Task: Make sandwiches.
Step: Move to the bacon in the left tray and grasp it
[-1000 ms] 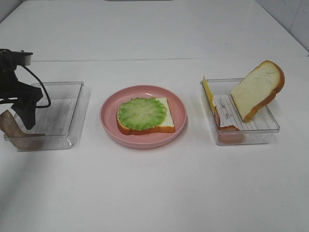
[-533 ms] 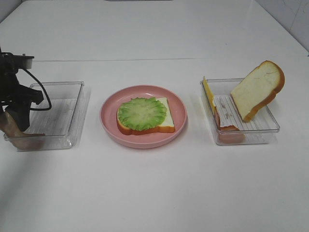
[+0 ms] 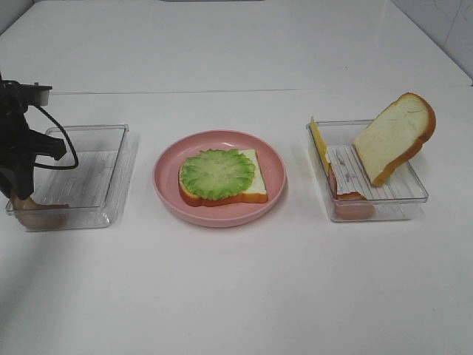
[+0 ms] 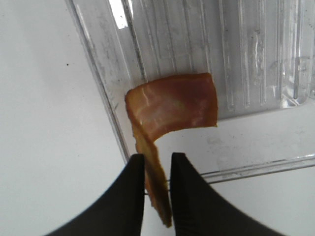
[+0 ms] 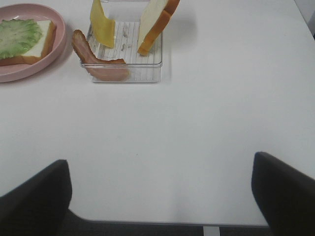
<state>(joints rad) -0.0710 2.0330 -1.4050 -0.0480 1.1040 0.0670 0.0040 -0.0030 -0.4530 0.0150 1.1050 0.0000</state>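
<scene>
A bread slice (image 3: 259,188) topped with ruffled green lettuce (image 3: 218,173) lies on the pink plate (image 3: 166,185). My left gripper (image 3: 18,185) is at the front left corner of the left clear tray (image 3: 81,174). Its fingers (image 4: 130,196) are pinched on one end of a bent reddish-brown meat strip (image 4: 172,110) that hangs over the tray's rim. The right tray (image 3: 414,188) holds a leaning bread slice (image 3: 392,137), a yellow cheese slice (image 3: 318,144) and another meat strip (image 3: 351,207). My right gripper (image 5: 160,164) is open and empty, well in front of that tray.
In the right wrist view the right tray (image 5: 147,73) with its cheese (image 5: 102,24), meat (image 5: 98,66) and bread (image 5: 155,22) lies ahead, with the plate (image 5: 29,71) beside it. White tabletop surrounds the trays and plate.
My left gripper has closed its fingers at the tray's front corner. One end of the meat strip is now pinched between them.
</scene>
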